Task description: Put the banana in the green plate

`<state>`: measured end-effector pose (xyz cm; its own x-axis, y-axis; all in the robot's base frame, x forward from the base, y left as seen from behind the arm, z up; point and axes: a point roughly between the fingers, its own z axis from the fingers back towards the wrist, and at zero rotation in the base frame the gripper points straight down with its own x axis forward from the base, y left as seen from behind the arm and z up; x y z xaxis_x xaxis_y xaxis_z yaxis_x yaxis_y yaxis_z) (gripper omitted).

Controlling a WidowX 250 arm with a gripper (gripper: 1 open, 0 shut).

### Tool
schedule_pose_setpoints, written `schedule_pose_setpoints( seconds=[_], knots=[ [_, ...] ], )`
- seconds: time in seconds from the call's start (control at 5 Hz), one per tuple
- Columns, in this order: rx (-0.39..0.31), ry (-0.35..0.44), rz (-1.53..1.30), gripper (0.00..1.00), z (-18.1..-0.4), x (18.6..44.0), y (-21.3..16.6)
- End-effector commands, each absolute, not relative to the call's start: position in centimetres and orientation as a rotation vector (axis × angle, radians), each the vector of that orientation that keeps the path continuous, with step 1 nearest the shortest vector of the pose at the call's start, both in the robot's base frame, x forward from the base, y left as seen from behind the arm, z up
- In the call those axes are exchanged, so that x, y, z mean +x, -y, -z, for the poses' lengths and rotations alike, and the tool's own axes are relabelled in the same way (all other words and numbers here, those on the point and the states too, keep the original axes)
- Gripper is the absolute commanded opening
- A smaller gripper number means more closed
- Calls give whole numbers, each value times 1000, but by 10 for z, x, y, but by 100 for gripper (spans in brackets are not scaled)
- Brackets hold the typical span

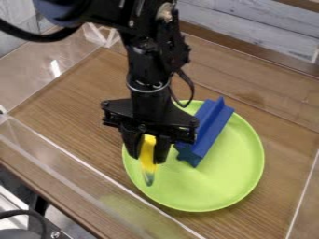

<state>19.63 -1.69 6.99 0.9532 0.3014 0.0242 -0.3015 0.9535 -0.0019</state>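
I saw a blue ribbed block [204,133] lying tilted, one long edge raised. Under everything ran a brown wood-grain table [75,103]. A clear plastic wall [50,173] fenced the near edge, and pale planks [268,28] showed behind.

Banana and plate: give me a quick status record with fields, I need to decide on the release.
banana: yellow, hanging nearly upright between the pincer's fingers, lower tip over the plate's left part
pincer: pointing down, closed on the banana
green plate: on the wooden table, right under the banana
blue block: lying in the plate, just right of the pincer
contact banana to plate: cannot tell
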Motion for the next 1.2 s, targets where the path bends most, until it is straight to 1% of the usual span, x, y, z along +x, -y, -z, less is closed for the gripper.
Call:
schedule_pose_setpoints(
  seconds=[0.0,0.2,0.4,0.6,0.8,1.0],
  knots=[
    [-20,92,-287,0,-86,207,22],
    [-28,95,-277,0,-87,207,26],
    [-32,90,-267,100,-91,207,27],
    [-39,91,-256,100,-99,207,27],
    [-58,89,-247,100,-110,208,27],
    [-72,97,-223,100,-129,211,25]
  ],
)
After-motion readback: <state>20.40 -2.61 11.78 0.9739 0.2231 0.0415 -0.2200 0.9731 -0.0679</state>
